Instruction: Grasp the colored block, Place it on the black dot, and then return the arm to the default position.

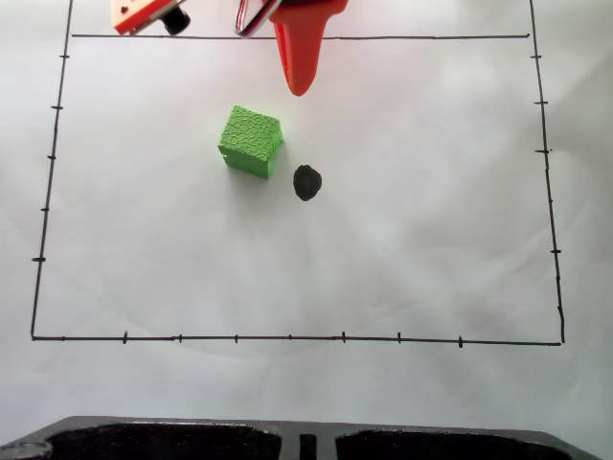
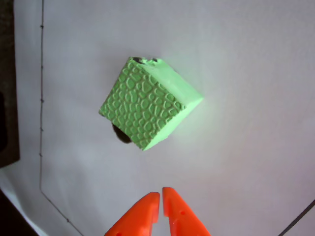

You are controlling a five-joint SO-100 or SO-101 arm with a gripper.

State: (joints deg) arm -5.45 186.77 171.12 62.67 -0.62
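Observation:
The colored block (image 1: 251, 141) is a bright green cube with a crackle texture, resting on white paper in the fixed view. The black dot (image 1: 306, 182) lies just right of it and slightly nearer the bottom, apart from it. The arm's orange-red gripper (image 1: 300, 86) points down from the top edge, above and right of the cube, touching nothing. In the wrist view the block (image 2: 147, 108) sits mid-frame. A dark patch (image 2: 120, 134) peeks from under its lower left edge, mostly hidden. The gripper (image 2: 161, 195) enters from the bottom, fingertips together, shut on nothing.
A thin black border line (image 1: 287, 337) with ticks frames the paper. A black tray (image 1: 306, 443) lies along the bottom edge of the fixed view and shows as a dark shape (image 2: 7, 123) at the wrist view's left edge. Another orange part with a black knob (image 1: 148, 14) sits top left.

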